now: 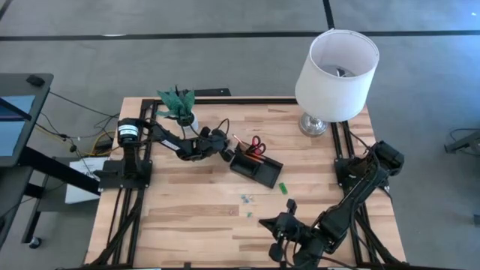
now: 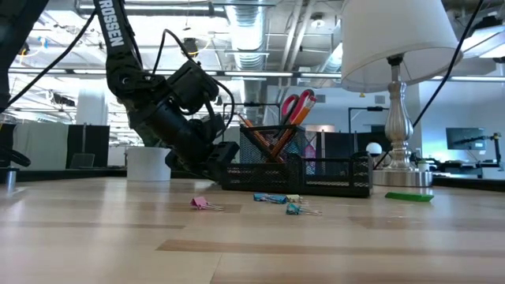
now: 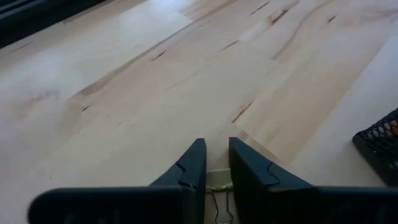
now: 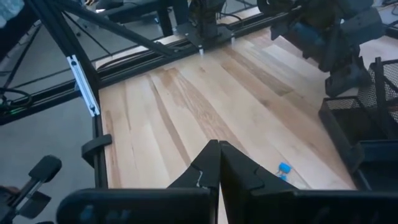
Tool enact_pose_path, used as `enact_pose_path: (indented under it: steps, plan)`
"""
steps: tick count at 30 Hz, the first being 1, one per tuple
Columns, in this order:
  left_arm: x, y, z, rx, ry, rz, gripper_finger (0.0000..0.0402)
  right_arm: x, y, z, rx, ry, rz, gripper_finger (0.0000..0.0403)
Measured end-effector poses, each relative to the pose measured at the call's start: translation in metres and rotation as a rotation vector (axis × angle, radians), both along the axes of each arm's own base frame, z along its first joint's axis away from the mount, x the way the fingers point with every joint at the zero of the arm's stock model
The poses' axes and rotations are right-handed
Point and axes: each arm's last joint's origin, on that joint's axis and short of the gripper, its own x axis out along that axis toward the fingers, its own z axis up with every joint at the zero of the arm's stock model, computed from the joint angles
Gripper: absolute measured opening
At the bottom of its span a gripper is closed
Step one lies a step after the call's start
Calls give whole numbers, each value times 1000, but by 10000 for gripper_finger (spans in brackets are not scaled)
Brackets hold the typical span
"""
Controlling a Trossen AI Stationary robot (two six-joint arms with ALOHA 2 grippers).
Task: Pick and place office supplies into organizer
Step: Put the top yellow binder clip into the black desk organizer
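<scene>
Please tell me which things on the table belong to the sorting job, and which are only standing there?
Part of the job:
organizer
red-handled scissors
orange pencils
green block
small clips
left gripper, closed on a clip

Not part of it:
lamp
potted plant

Clip half-hidden between the left gripper's fingers [image 3: 194,171]

The yellow binder clip [image 3: 219,186] is cut off by the frame's bottom edge; the organizer [image 3: 380,144] shows only one mesh corner.

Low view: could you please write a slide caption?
Left gripper low beside black mesh organizer; small coloured clips lie on wooden table.
</scene>
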Motion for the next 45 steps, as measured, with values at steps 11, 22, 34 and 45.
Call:
enact_pose_path:
  steps: [11,22,34,45]
  plan:
    - [2,-15,0,-28,-8,-12,48,0,0,0,19,-6,-9,0]
    - [-7,-32,18,-68,51,-30,35,-2,2,0,24,-10,-2,0]
    - [-22,-79,67,-88,12,-155,35,-1,2,0,27,-12,-2,0]
    - [-6,-121,88,-20,-237,-352,35,-1,3,1,40,-24,-1,0]
